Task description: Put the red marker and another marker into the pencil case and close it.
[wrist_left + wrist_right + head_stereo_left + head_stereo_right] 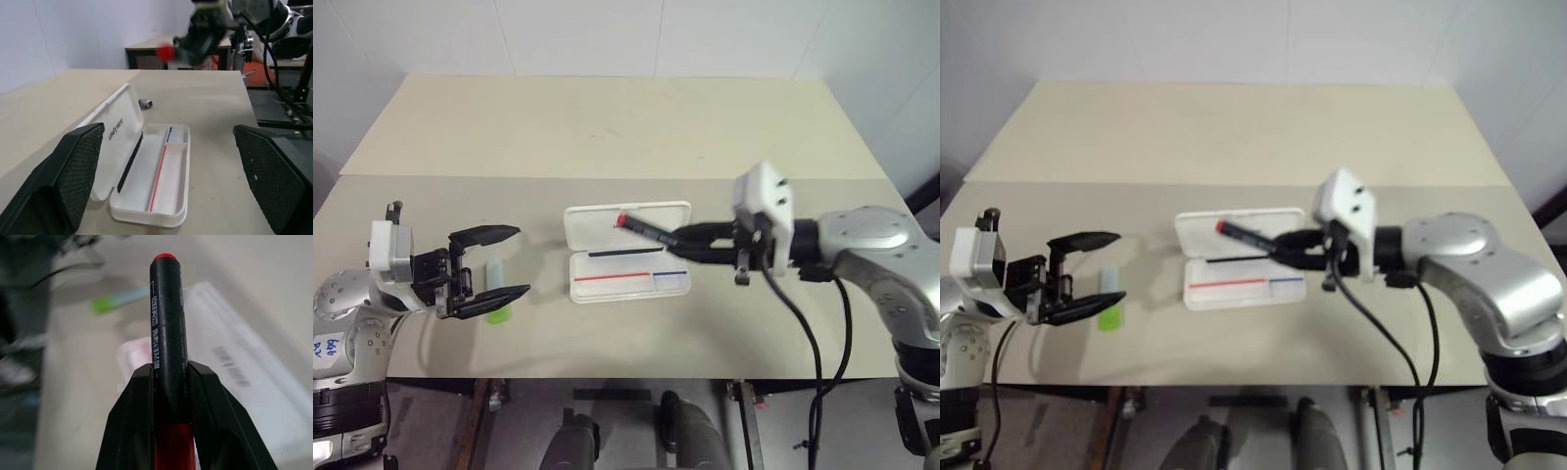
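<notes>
bare table (607, 127) lies beyond the open pencil case (626, 264); the right claw (677, 241) with its red marker (641, 228) hangs over the lid.

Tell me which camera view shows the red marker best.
The right wrist view: the red marker stands close up, clamped between the right hand's fingers, its printed barrel readable. Both eye views show it small, above the open pencil case. In the left wrist view it is a blurred red tip.

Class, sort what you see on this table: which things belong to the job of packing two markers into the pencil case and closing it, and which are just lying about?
Belong to the job:
- red marker, held in the right pincer
- green highlighter, on the table
- pencil case, lying open
- left pincer, open

Lying about:
- small silver-grey clip-like object, beyond the case
</notes>
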Robot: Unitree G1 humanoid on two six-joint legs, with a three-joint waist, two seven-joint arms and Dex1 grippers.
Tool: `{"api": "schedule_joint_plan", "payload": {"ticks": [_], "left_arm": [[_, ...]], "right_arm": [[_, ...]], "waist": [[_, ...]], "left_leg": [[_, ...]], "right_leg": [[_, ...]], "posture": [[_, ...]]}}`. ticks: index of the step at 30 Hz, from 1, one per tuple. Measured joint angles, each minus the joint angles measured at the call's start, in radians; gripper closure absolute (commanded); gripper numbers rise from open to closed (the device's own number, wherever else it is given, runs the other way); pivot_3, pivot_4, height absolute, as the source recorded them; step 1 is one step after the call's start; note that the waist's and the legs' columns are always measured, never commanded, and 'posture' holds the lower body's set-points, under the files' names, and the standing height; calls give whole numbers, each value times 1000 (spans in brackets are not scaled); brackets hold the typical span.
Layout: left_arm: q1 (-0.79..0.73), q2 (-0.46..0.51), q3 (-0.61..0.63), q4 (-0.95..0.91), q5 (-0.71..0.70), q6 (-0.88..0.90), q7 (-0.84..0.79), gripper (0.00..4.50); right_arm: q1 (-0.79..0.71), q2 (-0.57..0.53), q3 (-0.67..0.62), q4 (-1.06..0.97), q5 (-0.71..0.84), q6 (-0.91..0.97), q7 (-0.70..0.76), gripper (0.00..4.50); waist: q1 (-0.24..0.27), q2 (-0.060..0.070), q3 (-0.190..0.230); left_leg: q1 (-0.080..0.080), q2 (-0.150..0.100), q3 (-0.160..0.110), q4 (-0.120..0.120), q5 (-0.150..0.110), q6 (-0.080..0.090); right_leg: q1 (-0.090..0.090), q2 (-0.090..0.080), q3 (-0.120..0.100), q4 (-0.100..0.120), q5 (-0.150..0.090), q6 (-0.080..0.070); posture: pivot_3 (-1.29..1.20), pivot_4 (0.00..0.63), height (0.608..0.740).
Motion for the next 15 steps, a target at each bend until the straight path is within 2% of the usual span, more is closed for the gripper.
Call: {"api": "schedule_joint_plan", "payload": {"ticks": [6, 15], "left_arm": [[67, 0, 37, -7, -4, -2, -4, 0], [130, 9, 95, -1, -24, -9, -38, 0]], "right_arm": [[-94, 105, 233, 181, -238, -251, 106, 3886], [-209, 284, 370, 493, -501, -536, 123, 3886]], "waist": [[-12, 0, 0], [-25, 0, 0]], "left_leg": [[1, 1, 1, 0, 1, -2], [1, 1, 2, 0, 3, -7]], "right_leg": [[-2, 1, 1, 2, 0, 0], [-2, 1, 1, 3, 0, -1]], "posture": [[0, 150, 740], [0, 150, 740]]}}
